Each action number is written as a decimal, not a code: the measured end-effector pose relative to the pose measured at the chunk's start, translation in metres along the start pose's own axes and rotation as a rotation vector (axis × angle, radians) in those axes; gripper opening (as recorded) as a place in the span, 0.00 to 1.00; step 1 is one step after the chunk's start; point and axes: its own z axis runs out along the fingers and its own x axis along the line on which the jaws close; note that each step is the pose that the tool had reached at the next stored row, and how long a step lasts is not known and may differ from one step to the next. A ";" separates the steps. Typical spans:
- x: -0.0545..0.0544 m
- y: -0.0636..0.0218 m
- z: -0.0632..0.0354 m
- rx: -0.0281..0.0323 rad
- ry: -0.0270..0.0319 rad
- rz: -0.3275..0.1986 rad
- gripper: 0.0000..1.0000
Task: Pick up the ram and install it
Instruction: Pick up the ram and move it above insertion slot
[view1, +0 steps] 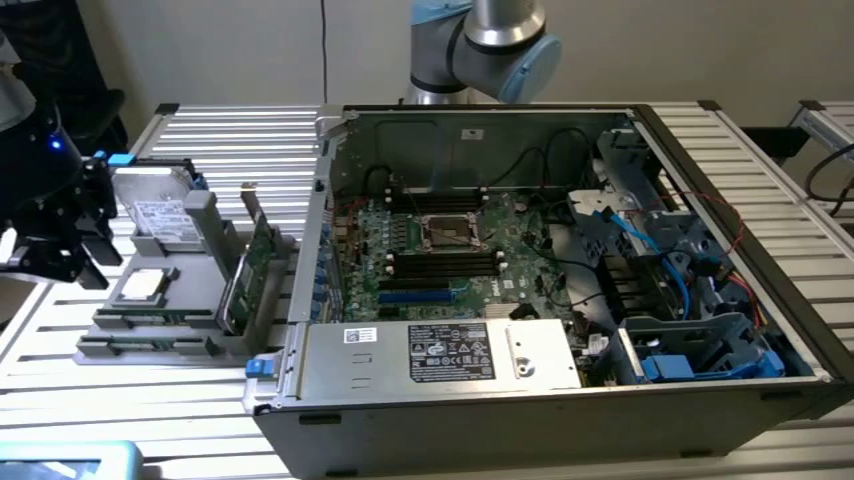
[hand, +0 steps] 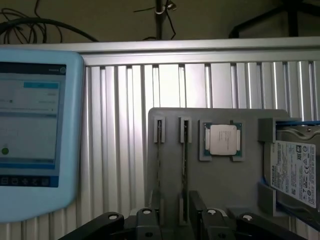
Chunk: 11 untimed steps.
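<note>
Gripper: The gripper (view1: 64, 262) hangs at the exterior view's left, over the tray (view1: 100, 350) and well apart from the case (view1: 534, 400).
Jaws: They are part open, and nothing is gripped or touched.
Ram: The ram (hand: 185, 165) stands on edge in a tray slot just beside the CPU (hand: 222, 140). A second stick (hand: 159, 165) stands in the neighbouring slot. Which of the two the gripper is lined up on cannot be told.
Reason for edge-up storage: The thin top edge is presented upward, so it is judged that the stick can be pinched across its flat faces without the chips being pressed against the tray.
Reason for the part-open jaws: Room is left either side of a slim stick, which is judged to allow for small misalignment.
Tray layout: The sticks, the CPU, the drive (hand: 295, 175) and the upright card (view1: 247, 270) are each kept in a separate pocket, apart from one another. This is judged to fix each part at a known place.
Case: It is laid on its side with the panel off, so the board (view1: 521, 240) faces up and its long slots (view1: 441, 265) are open to approach from above.
Pendant: The pendant (hand: 35, 130) lies on the table (view1: 214, 140) near the tray, clear of the gripper.
Progress: The pick-up is not yet made.
</note>
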 end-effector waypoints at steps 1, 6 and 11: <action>0.000 -0.0005 0.0018 0.0000 0.0000 0.000 0.36; 0.009 -0.0017 0.0108 -0.0001 0.0001 -0.001 0.36; 0.012 -0.0046 0.0198 0.0000 0.0001 -0.001 0.36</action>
